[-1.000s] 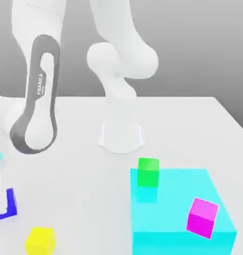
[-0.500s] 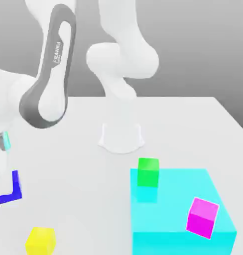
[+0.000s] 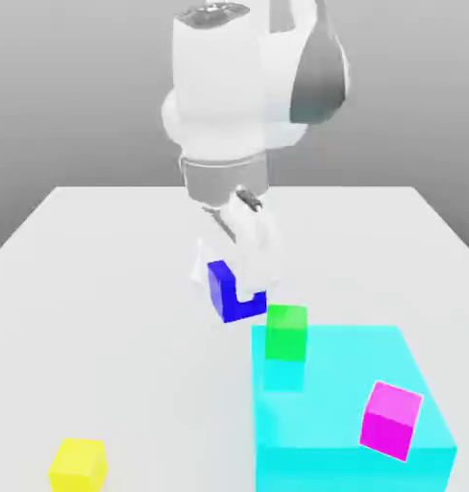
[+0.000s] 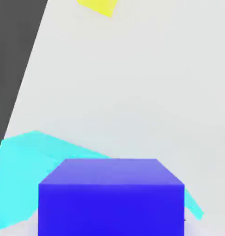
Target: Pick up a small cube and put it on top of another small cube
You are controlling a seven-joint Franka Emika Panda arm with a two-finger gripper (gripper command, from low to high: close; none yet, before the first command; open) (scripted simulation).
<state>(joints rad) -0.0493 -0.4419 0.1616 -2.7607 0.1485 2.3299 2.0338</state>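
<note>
1 blue cube [image 3: 235, 292], 1 green cube [image 3: 285, 332], 1 yellow cube [image 3: 78, 464]

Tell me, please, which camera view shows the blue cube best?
The hand view: the blue cube sits close and unobstructed, with its top and front face plain. In the exterior view the blue cube is partly covered by the gripper holding it above the table, near the green cube.

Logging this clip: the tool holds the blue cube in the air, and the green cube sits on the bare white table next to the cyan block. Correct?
Not quite. The green cube sits on the cyan block, at its corner, not on the table; the exterior view shows it. The tool does hold the blue cube in the air.
</note>
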